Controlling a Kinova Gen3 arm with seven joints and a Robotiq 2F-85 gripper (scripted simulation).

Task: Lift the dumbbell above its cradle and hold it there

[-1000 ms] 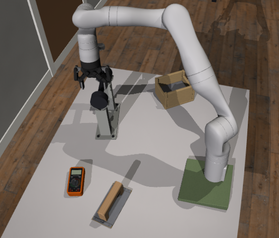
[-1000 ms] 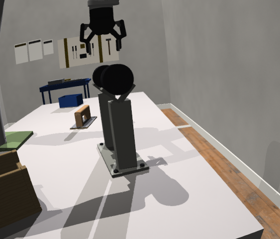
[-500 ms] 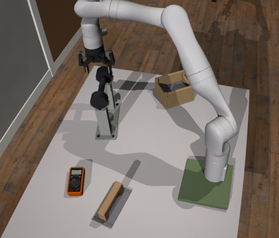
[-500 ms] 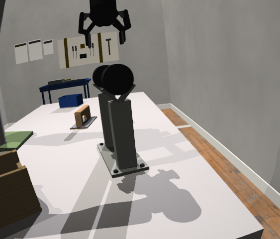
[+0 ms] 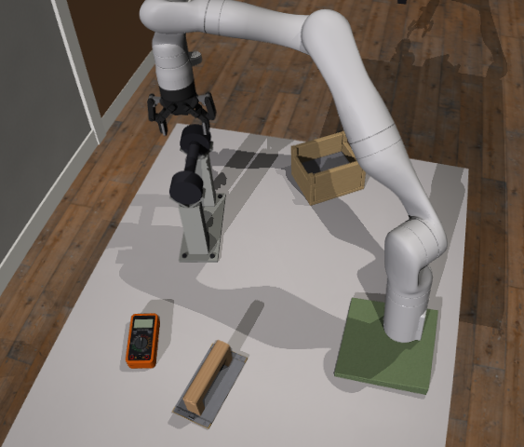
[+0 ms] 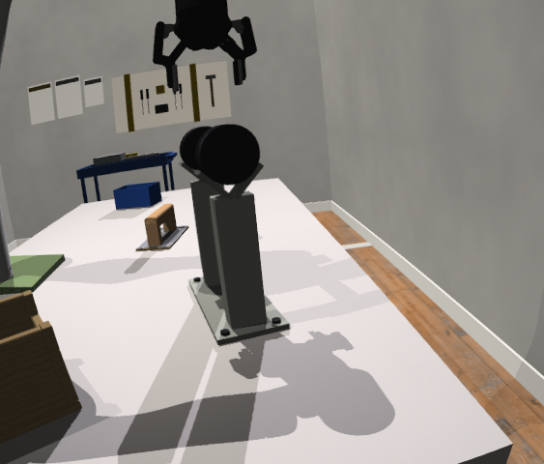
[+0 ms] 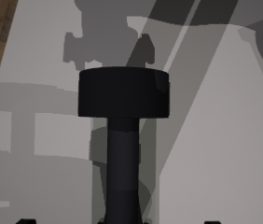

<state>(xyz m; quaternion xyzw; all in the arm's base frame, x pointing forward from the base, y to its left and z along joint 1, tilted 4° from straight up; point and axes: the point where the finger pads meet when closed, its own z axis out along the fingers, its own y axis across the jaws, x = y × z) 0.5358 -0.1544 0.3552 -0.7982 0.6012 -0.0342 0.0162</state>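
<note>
Gripper [image 6: 204, 74] hanging above dumbbell [image 5: 189, 161], jaws spread wide, gripping nothing. Dumbbell lying in V-notches of gray cradle stand [image 6: 236, 259] on white tabletop [image 5: 276, 269]. Digital multimeter [image 5: 142, 340], wooden-handled float [image 5: 208, 380], wooden crate [image 5: 328, 168] sitting well apart on tabletop.
</note>
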